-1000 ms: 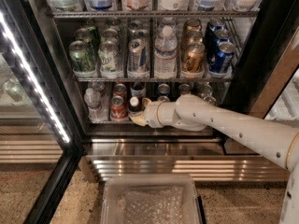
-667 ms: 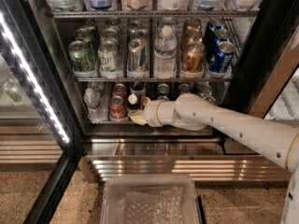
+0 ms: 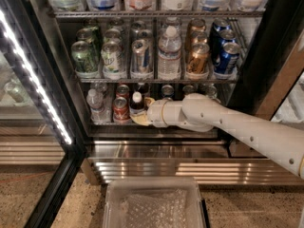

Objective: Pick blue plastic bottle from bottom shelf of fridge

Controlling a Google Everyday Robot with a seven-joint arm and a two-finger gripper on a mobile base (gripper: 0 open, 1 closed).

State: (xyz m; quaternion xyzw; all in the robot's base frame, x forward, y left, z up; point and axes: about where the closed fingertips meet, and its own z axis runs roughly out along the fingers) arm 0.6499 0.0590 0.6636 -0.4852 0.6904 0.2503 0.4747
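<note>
The blue plastic bottle (image 3: pixel 137 106), dark with a white cap, stands on the bottom shelf (image 3: pixel 108 124) of the fridge (image 3: pixel 264 56), right of a red can (image 3: pixel 120 109). My gripper (image 3: pixel 141 112) reaches in from the right on a white arm. Its tan fingers (image 3: pixel 149 101) sit on either side of the bottle's body, closed on it. The bottle's lower part is hidden behind the gripper.
A small clear water bottle (image 3: pixel 96 106) stands at the shelf's left end. Cans (image 3: pixel 167 90) stand behind the arm. The rack above (image 3: pixel 156 80) holds cans and a larger water bottle (image 3: pixel 169 53). The glass door with its LED strip (image 3: pixel 38 87) stands open at left. A clear bin (image 3: pixel 153 204) sits on the floor.
The bottle's white cap has risen a little with the fingers. The wrist has shifted slightly up. Nothing else moved.
</note>
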